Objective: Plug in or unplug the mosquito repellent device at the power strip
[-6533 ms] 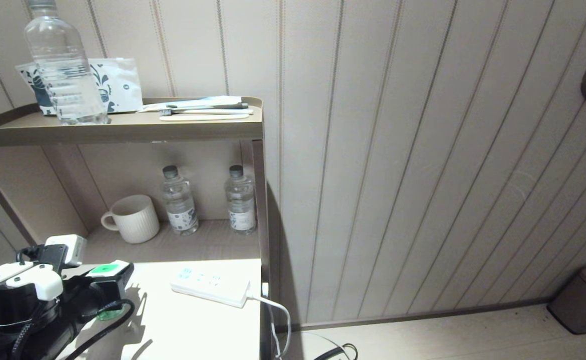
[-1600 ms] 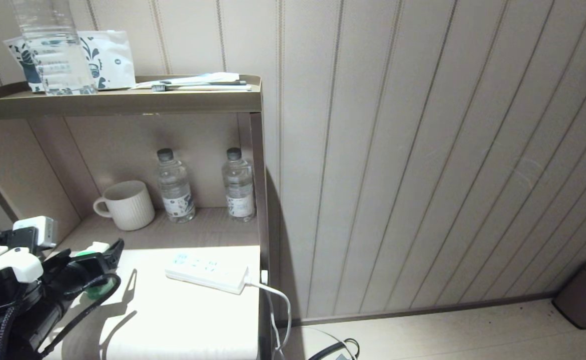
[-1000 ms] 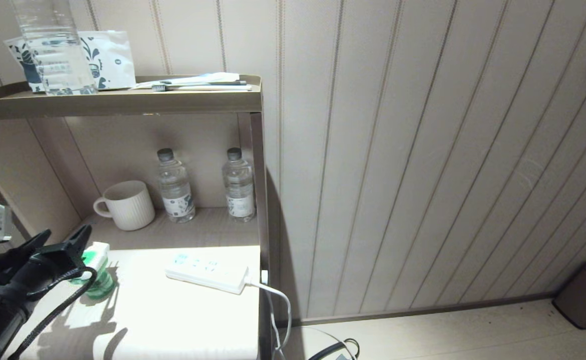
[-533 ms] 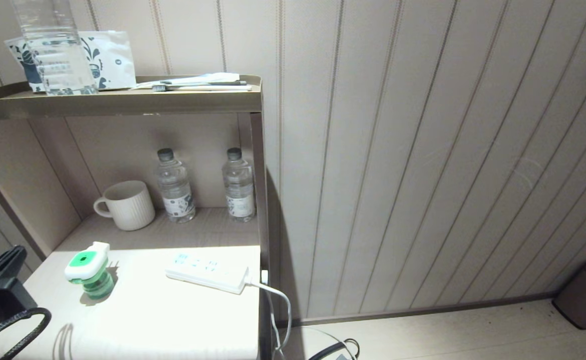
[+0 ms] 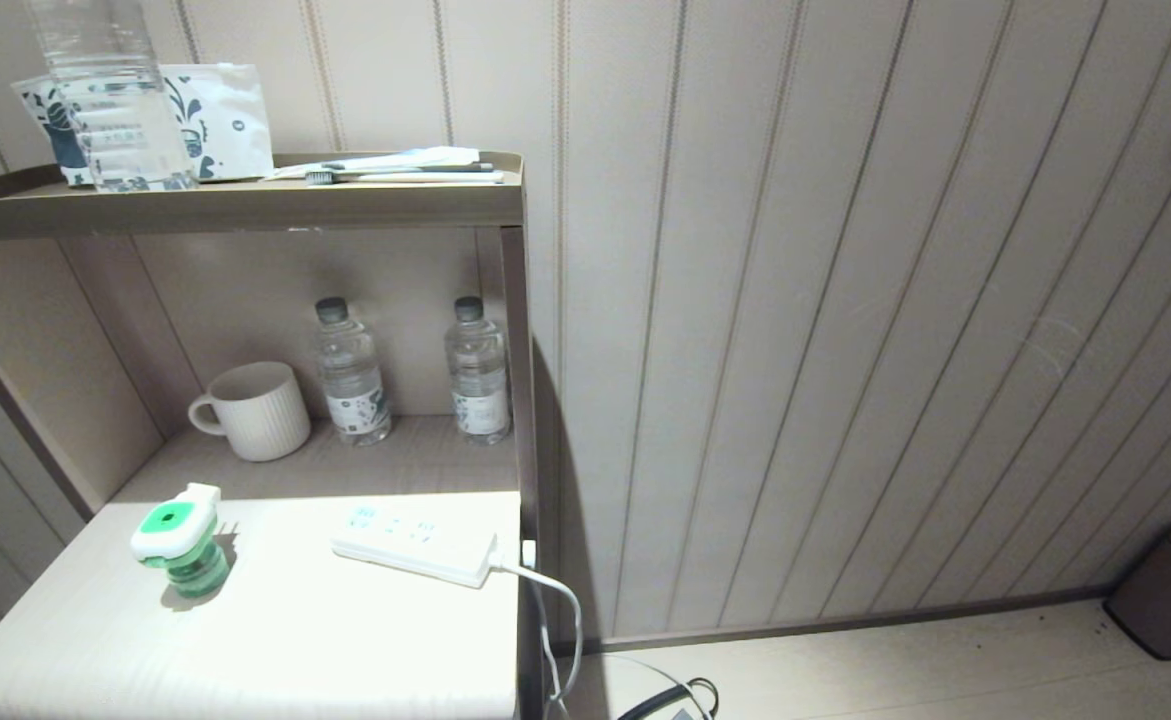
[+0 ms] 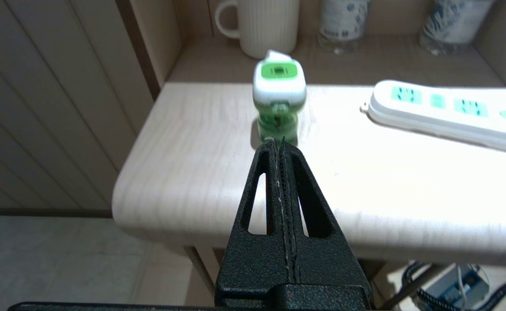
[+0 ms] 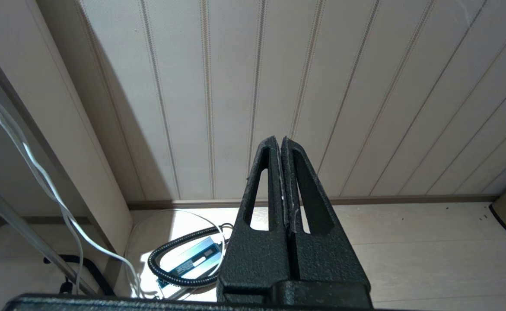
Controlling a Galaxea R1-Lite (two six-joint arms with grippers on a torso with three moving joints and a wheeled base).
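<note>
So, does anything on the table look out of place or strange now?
Nothing stands out. The mosquito repellent device stands upright on the table, unplugged, apart from the power strip. No spill or damage is visible.

Pale wood tabletop (image 5: 275,640): green mosquito repellent device (image 5: 177,540) upright at left, white power strip (image 5: 413,541) w/ cord at right, well apart. Lower shelf (image 5: 415,465) behind: mug (image 5: 255,410), two water bottles (image 5: 350,372). Top shelf (image 5: 245,205): big bottle (image 5: 110,100), packet (image 5: 220,120).
</note>
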